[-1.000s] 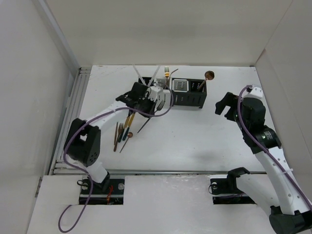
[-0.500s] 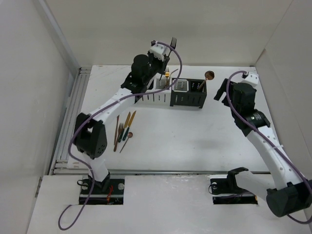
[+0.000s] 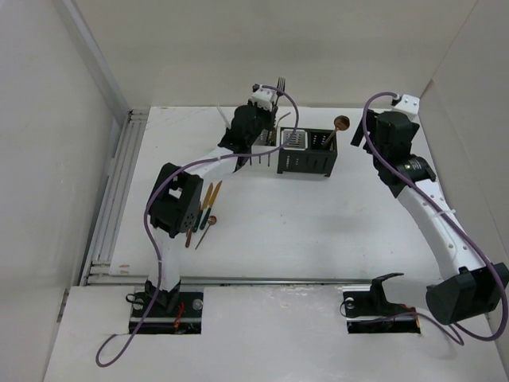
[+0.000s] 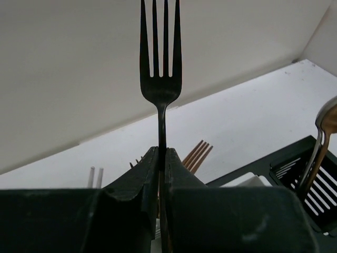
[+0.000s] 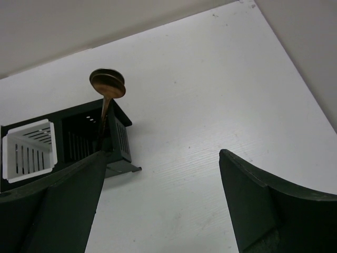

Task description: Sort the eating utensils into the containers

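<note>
Copper and gold utensils (image 3: 203,208) lie loose just near-left of the containers (image 3: 306,163); the left gripper (image 4: 162,158) has risen from that pile to above the row, clamped on a dark fork (image 4: 159,79), tines up — so a drop into a slot looks next; right of the row, the right gripper (image 5: 163,158) gapes empty.

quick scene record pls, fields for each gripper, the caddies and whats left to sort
left gripper: shut on dark fork, tines up, raised by the caddy row
right gripper: open, empty, hovering near the row's right end
copper spoon: standing bowl-up in the end black caddy
loose utensils: a few lying on the table by the left arm, not yet sorted
</note>
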Controlling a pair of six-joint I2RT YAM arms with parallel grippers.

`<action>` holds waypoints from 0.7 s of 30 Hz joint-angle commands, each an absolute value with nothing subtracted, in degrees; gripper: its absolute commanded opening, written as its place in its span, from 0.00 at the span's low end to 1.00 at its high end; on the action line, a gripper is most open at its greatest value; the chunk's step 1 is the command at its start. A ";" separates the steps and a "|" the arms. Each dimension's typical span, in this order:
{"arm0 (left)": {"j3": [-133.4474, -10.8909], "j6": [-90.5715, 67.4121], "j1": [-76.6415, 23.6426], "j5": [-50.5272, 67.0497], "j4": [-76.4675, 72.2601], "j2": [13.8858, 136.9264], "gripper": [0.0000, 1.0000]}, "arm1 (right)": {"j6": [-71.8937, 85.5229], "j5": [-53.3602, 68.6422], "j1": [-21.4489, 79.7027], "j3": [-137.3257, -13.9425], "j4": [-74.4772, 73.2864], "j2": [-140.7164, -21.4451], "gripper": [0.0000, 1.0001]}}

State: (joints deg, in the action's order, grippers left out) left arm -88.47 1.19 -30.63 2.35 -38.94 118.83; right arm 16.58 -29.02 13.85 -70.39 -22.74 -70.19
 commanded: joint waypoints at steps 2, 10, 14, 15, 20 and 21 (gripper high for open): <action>-86.05 -0.79 -30.23 0.62 -46.14 114.44 0.12 | 14.68 -31.64 13.18 -73.65 -23.99 -69.17 0.92; -82.44 -0.18 -30.23 -2.01 -35.70 105.04 0.66 | 14.15 -29.89 13.18 -68.22 -21.81 -63.90 0.92; -82.44 2.98 -29.71 -6.05 -27.00 98.01 0.68 | 14.15 -25.76 13.18 -64.87 -19.17 -60.66 0.93; -82.44 4.29 -29.71 -7.11 -21.67 95.21 0.68 | 14.15 -24.79 13.18 -63.99 -18.46 -60.64 0.93; -79.38 1.94 -21.99 -6.42 2.16 87.99 0.61 | 15.11 -20.30 14.84 -58.89 -16.17 -59.85 0.93; -78.32 1.06 -20.41 -6.42 5.85 87.02 0.59 | 15.81 -20.30 15.46 -57.76 -16.17 -59.85 0.93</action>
